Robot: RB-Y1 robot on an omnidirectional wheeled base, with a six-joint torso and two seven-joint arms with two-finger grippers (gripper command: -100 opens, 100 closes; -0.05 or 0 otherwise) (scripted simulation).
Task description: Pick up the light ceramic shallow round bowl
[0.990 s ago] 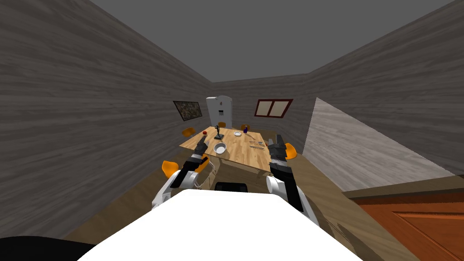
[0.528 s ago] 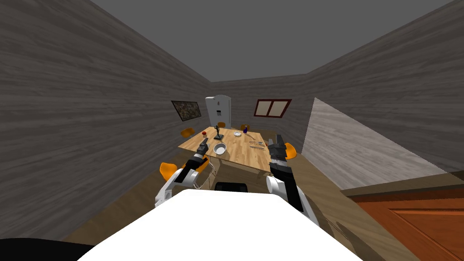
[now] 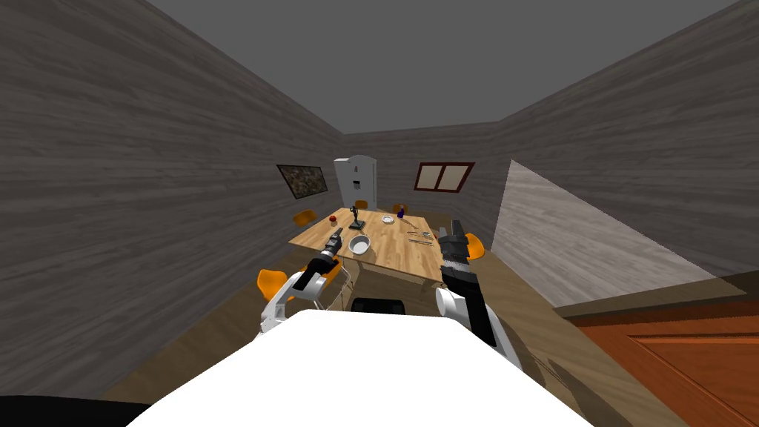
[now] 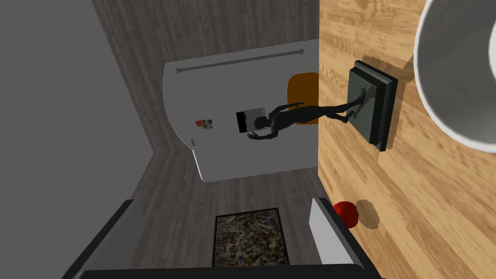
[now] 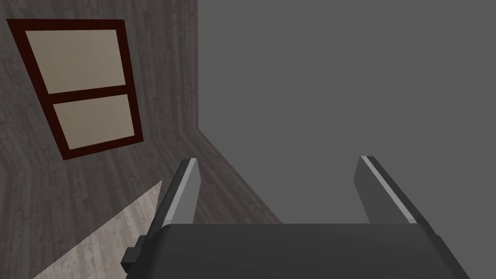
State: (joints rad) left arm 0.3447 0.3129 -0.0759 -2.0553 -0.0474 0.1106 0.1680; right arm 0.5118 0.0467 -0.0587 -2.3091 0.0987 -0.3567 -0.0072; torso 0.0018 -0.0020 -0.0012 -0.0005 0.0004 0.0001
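The white round bowl [image 3: 359,245] sits near the front left edge of the wooden table [image 3: 400,252]. In the left wrist view its pale rim [image 4: 453,97] curves in large, off to one side of my fingers. My left gripper [image 3: 336,238] hovers just left of the bowl at the table's edge. Its fingers [image 4: 328,232] stand wide apart with nothing between them, so the left gripper [image 4: 222,206] is open. My right gripper [image 3: 453,230] is raised over the table's right edge, also open [image 5: 278,164] and empty.
A dark figurine [image 3: 356,217] on a square base [image 4: 372,110] and a red apple [image 4: 346,213] stand behind the bowl. A smaller white dish [image 3: 388,219], a blue item [image 3: 401,213] and cutlery [image 3: 420,236] lie farther back. Orange chairs [image 3: 271,282] ring the table. A white fridge [image 3: 356,181] stands behind.
My left arm has stretched forward and its gripper has drawn closer to the bowl's left side. The head view has shifted slightly. The right arm has stayed put.
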